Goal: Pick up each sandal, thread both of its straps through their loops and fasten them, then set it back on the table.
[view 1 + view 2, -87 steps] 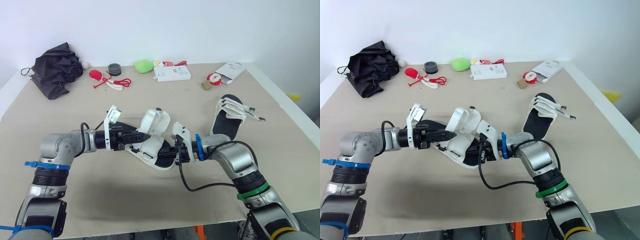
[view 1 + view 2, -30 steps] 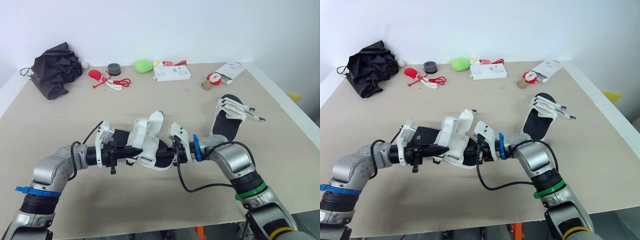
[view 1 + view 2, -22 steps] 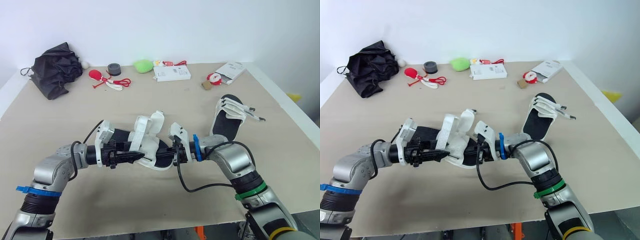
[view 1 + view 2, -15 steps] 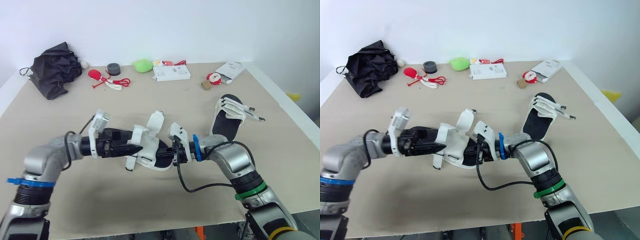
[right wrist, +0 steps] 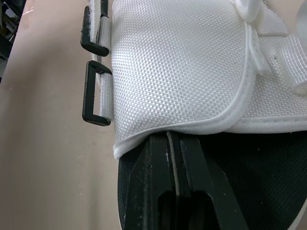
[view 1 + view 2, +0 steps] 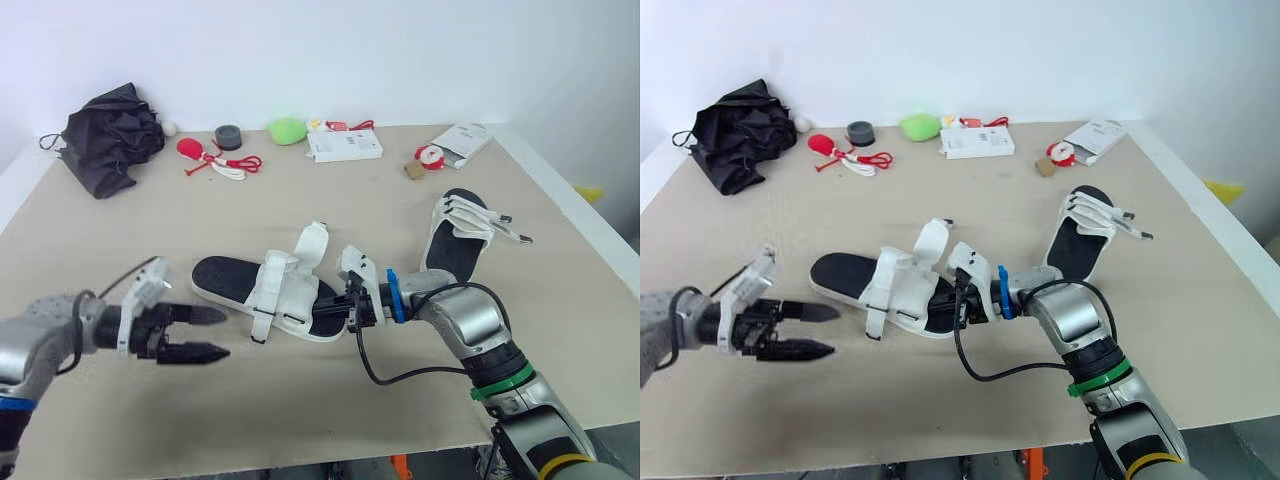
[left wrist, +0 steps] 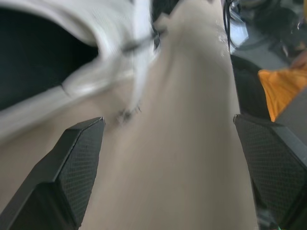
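Left eye view: the white and black sandal (image 6: 265, 290) lies flat in the middle of the table (image 6: 300, 410). The right hand (image 6: 345, 308) is at its right end, with the fingers shut and their tips under the white upper. Half a second ago the left hand (image 6: 226, 333) was at the sandal's strap. Now it has let go and pulled back to the left, fingers wide and holding nothing. The other sandal (image 6: 455, 240) has not moved.
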